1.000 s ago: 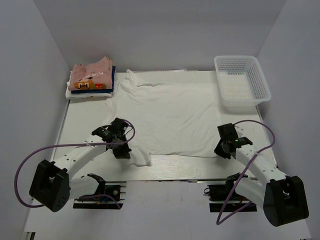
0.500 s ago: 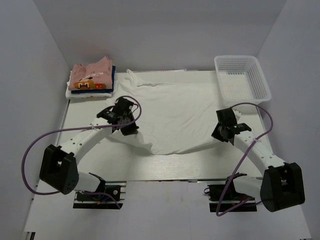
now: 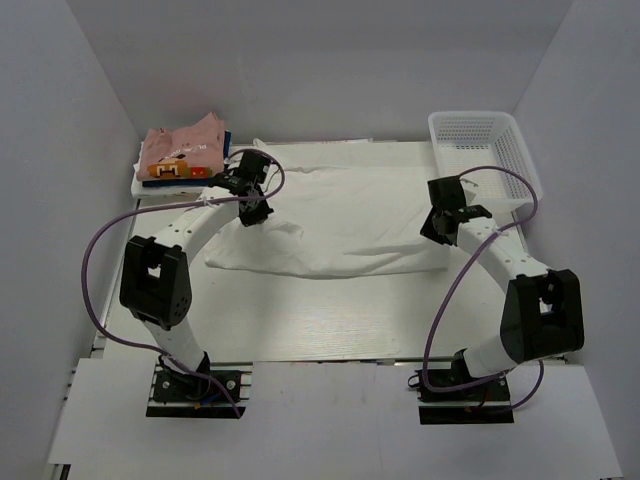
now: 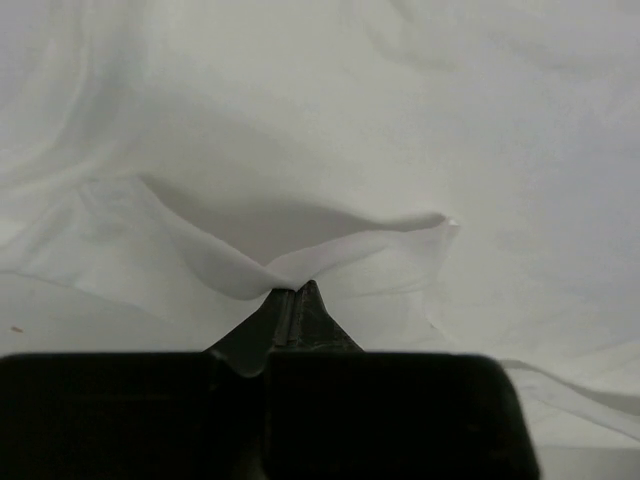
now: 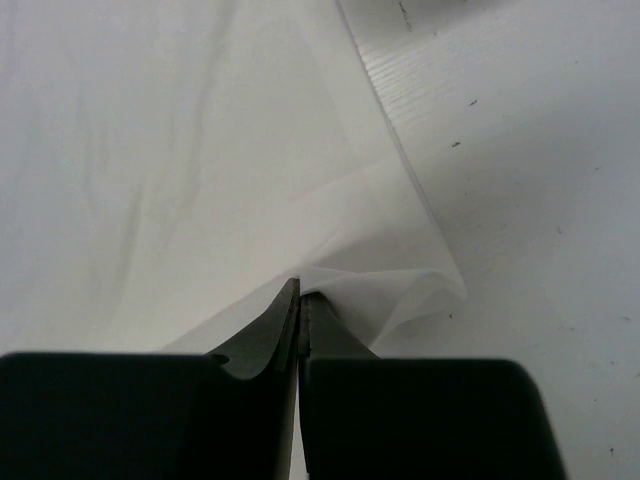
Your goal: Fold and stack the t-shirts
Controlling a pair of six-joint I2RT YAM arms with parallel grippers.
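Note:
The large white t-shirt [image 3: 340, 225] lies across the middle of the table, its near half doubled over toward the back. My left gripper [image 3: 252, 210] is shut on the shirt's hem near its left end, a fold of cloth [image 4: 300, 262] pinched at the tips [image 4: 292, 290]. On the right, my right gripper [image 3: 437, 228] is shut on the other hem corner [image 5: 400, 270], cloth bunched at its tips [image 5: 303, 290]. A stack of folded t-shirts [image 3: 180, 160], pink on top over dark blue and white, sits at the back left.
A white mesh basket [image 3: 485, 160] stands at the back right, close behind my right arm. Grey walls close in the table on the left, back and right. Bare table [image 3: 330, 315] lies in front of the folded shirt.
Both grippers have carried the shirt's near hem away from the front edge toward the back, folding the shirt over itself. The right gripper closed on its corner at the start.

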